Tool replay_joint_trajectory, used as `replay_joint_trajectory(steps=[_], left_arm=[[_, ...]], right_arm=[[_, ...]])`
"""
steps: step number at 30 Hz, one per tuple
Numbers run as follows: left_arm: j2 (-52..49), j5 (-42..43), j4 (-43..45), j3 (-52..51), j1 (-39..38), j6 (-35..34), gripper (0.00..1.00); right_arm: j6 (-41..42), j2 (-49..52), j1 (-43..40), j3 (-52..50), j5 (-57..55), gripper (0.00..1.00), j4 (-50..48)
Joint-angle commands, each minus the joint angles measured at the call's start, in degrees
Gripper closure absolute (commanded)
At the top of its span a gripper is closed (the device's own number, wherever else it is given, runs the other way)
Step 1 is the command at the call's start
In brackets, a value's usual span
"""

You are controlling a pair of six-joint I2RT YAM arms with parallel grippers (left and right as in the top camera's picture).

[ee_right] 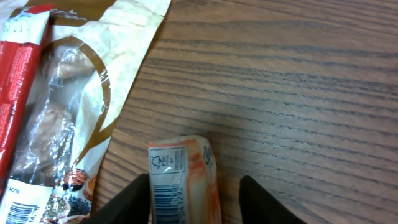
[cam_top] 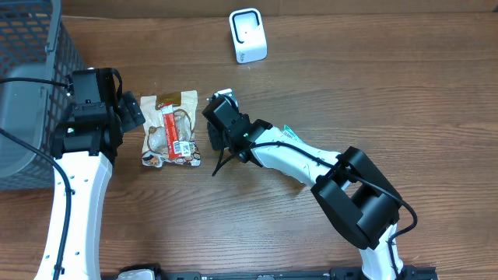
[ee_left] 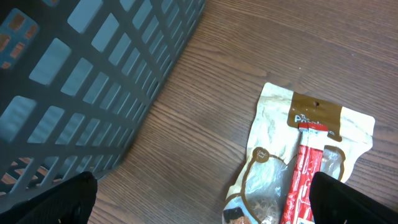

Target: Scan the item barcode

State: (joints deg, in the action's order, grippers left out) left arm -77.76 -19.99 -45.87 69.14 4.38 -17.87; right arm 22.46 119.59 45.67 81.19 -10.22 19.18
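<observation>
Right fingers straddle the orange packet; left fingers spread wide.

We note the right gripper (ee_right: 194, 182) part-open. The orange packet (ee_right: 180, 165), barcode (ee_right: 163, 200) up, lies between its fingers (ee_right: 134, 202), touching one and clear of the other. A snack bag (ee_right: 56, 106) lies just outside the touching finger. The left gripper (ee_left: 202, 186) hangs fully spread above that bag's edge.

Your table (cam_top: 389, 93) reads as brown wood grain, matt and finely lined; the basket (cam_top: 31, 47) at the left edge is grey plastic lattice, the scanner (cam_top: 248, 35) at the top smooth white plastic. The snack bag (cam_top: 154, 140) at centre left is crinkled glossy film with a paper-look print, the red stick packet (cam_top: 174, 131) on it glossy too. Lower centre of your right wrist view, the small orange packet (ee_right: 183, 180) is shiny film.
</observation>
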Motion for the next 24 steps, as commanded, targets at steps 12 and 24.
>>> replay_joint_trajectory(steps=[12, 24], left_arm=[[-0.2, -1.0, 0.0, 0.7, -0.2, 0.1, 0.00], [-0.2, -1.0, 0.0, 0.7, -0.2, 0.1, 0.00]], right_arm=[[-0.2, -18.9, -3.5, -0.1, -3.9, 0.36, 8.7], [1.6, -23.8, -19.8, -0.1, 9.0, 0.23, 39.6]])
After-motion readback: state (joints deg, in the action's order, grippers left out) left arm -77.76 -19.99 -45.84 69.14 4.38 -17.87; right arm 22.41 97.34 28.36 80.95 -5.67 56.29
